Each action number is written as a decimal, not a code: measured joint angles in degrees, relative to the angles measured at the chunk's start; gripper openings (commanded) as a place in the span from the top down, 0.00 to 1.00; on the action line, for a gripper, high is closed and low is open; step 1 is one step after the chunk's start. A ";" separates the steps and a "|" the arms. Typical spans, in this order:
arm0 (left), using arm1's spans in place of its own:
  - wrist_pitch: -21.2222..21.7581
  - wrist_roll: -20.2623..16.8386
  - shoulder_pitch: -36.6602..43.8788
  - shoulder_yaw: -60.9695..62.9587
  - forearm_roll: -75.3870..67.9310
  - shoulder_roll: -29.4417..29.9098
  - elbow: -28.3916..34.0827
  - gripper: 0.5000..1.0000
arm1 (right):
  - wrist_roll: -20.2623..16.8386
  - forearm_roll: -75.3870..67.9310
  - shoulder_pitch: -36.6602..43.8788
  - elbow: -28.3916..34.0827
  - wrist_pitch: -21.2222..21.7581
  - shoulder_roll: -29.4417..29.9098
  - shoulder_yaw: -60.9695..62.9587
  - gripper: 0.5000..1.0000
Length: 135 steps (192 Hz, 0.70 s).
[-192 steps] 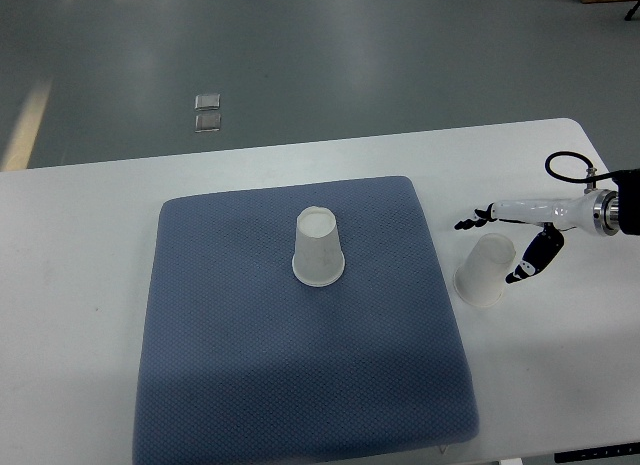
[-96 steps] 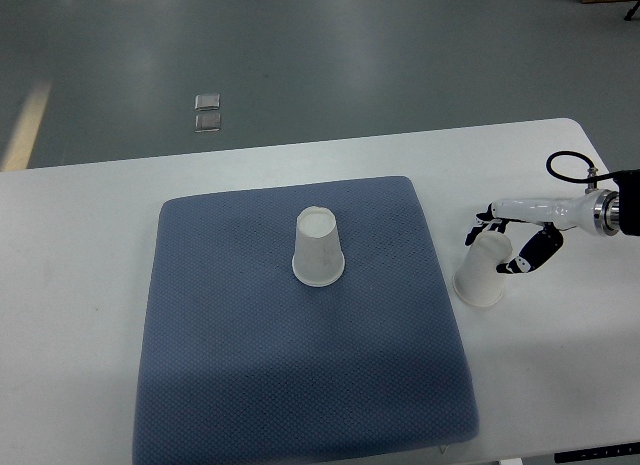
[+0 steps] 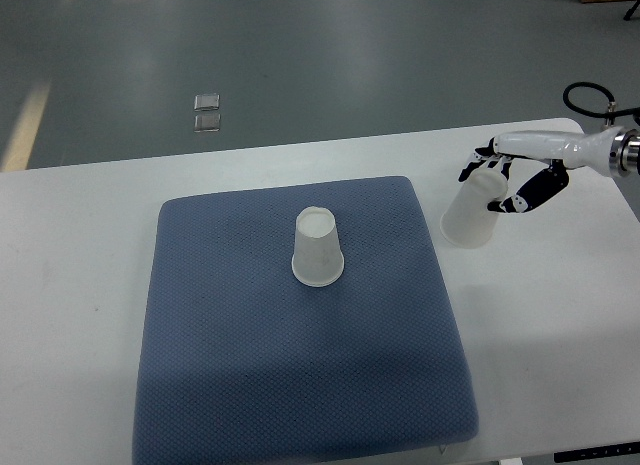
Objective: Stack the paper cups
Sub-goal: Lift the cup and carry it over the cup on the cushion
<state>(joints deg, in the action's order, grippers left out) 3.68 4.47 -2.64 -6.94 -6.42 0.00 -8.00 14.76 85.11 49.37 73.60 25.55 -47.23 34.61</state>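
Beside mat, right hand [image 3: 512,177] grips cup [image 3: 472,211].

One inverted paper cup [image 3: 318,247] stands mid-mat — the blue mat [image 3: 300,385] around it lies bare. The right hand [image 3: 512,175] holds its cup [image 3: 472,212] beside the mat's right edge — white tabletop [image 3: 80,285] open elsewhere.

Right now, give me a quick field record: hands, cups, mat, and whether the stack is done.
right hand: shut on held cup, over the table right of the mat
held cup: tilted, mouth toward lower left, looks lifted off the table
mat cup: upside down, near the mat's middle
mat: blue, on the white table
left hand: not in view
stack: not yet done, cups apart
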 measured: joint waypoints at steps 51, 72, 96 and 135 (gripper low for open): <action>0.00 0.00 0.00 0.00 0.00 0.00 0.00 0.00 | -0.67 -1.60 10.86 2.24 4.61 2.68 0.08 1.00; 0.00 0.00 0.00 0.00 0.00 0.00 0.00 0.00 | -1.93 -1.68 13.08 2.69 5.22 6.75 0.08 1.00; 0.00 0.02 0.00 0.00 0.00 0.00 0.00 0.00 | -3.99 -1.70 14.64 2.71 5.57 11.85 -0.08 1.00; 0.00 0.02 0.00 0.00 0.00 0.00 0.00 0.00 | -6.39 -0.65 15.11 2.62 7.40 18.04 -0.69 0.98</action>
<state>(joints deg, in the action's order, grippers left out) 3.69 4.49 -2.63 -6.94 -6.42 0.00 -8.00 8.37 84.46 64.48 76.23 32.95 -29.20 33.92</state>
